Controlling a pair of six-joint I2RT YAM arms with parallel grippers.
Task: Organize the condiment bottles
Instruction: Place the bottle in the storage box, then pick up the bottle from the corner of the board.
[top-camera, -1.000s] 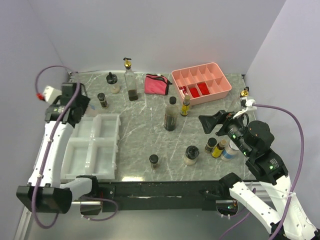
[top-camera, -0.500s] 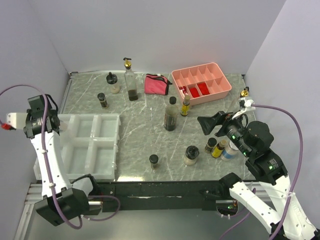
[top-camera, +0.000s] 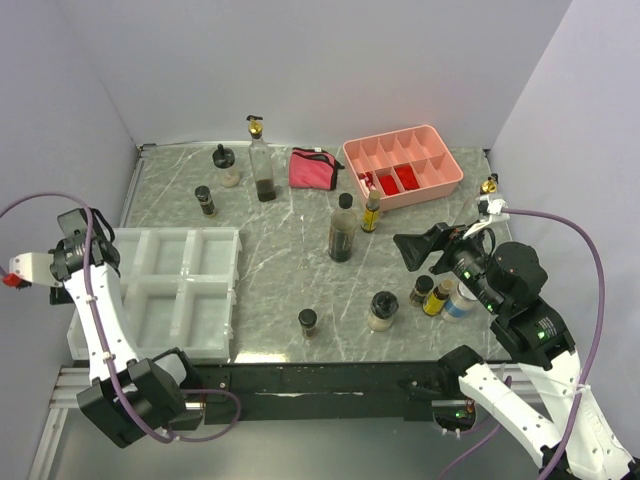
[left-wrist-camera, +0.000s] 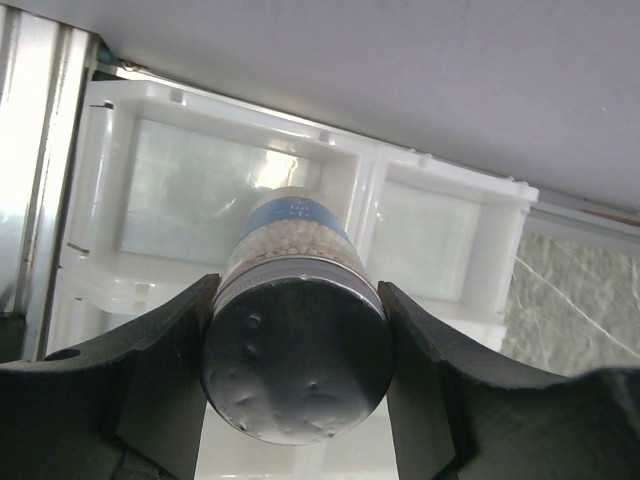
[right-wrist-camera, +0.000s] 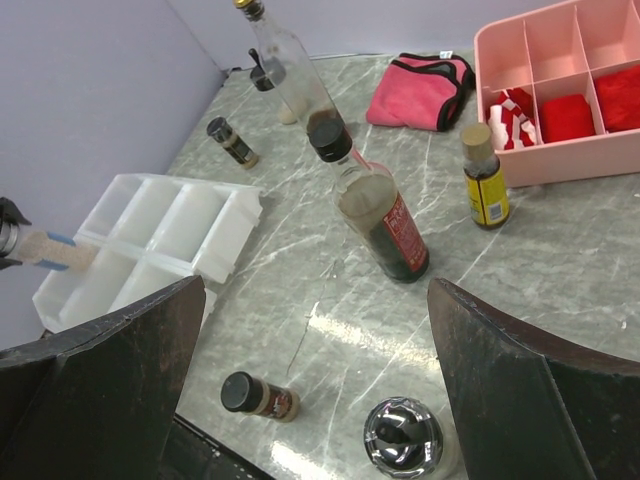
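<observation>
My left gripper (left-wrist-camera: 295, 297) is shut on a blue-labelled jar (left-wrist-camera: 290, 225) with a grey lid, held on its side over the white compartment tray (left-wrist-camera: 365, 200). The same jar (right-wrist-camera: 48, 248) shows at the tray's left edge. My right gripper (right-wrist-camera: 315, 300) hangs open and empty above the table. Below it lie a silver-lidded jar (right-wrist-camera: 403, 437), a small black-lidded spice jar (right-wrist-camera: 255, 395) and a dark sauce bottle (right-wrist-camera: 380, 215). Further back stand a small yellow bottle (right-wrist-camera: 485, 185), a tall clear bottle (top-camera: 262, 160) with a gold top and another spice jar (top-camera: 205, 200).
The pink compartment tray (top-camera: 440, 185) with red items and a pink pouch (top-camera: 313, 167) sit at the back. Three small jars (top-camera: 438, 297) cluster under my right arm. A black-topped bottle (top-camera: 225, 165) stands at the back left. Walls close the left, back and right.
My left arm has swung from the back left corner down to the tray's left side, carrying the jar. The right arm has barely shifted.
</observation>
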